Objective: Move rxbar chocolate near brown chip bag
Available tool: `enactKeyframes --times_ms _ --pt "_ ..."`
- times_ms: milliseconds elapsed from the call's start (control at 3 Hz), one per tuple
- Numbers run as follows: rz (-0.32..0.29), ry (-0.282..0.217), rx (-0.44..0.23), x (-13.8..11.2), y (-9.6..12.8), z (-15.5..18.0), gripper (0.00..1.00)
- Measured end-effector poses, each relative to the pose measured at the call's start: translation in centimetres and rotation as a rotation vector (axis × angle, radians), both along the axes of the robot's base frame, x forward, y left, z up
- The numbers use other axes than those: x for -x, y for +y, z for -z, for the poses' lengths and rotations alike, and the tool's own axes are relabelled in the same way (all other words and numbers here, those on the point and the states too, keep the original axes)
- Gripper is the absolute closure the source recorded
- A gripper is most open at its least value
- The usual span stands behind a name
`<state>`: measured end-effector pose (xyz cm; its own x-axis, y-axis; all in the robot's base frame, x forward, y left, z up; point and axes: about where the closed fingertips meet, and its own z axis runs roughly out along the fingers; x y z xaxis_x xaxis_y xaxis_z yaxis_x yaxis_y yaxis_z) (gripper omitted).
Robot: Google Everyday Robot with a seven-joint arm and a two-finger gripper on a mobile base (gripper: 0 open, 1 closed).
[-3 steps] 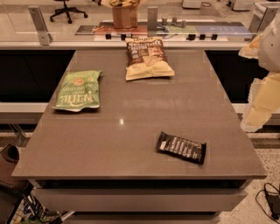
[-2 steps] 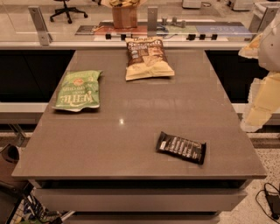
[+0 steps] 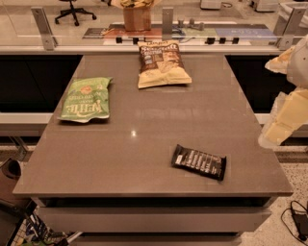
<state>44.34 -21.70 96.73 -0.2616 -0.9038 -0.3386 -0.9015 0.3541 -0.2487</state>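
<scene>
The rxbar chocolate (image 3: 199,162), a small flat black wrapper with white lettering, lies on the grey table (image 3: 144,139) near its front right. The brown chip bag (image 3: 160,65), dark brown on top and pale yellow below, lies at the table's far middle. The bar and the bag are far apart. My gripper (image 3: 281,122) shows as a pale cream shape at the right edge of the view, off the table's right side and well to the right of and above the bar. It holds nothing that I can see.
A green chip bag (image 3: 86,99) lies on the table's left side. A glass barrier with metal posts (image 3: 167,19) runs behind the far edge. A brown paper bag (image 3: 136,14) stands beyond it. A cable (image 3: 296,218) lies on the floor at lower right.
</scene>
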Motion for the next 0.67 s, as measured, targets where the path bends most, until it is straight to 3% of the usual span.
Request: enactKeyframes --times_ms 667 --pt "0.084 -0.017 -0.251 0.5 1.8 4.5 0.00"
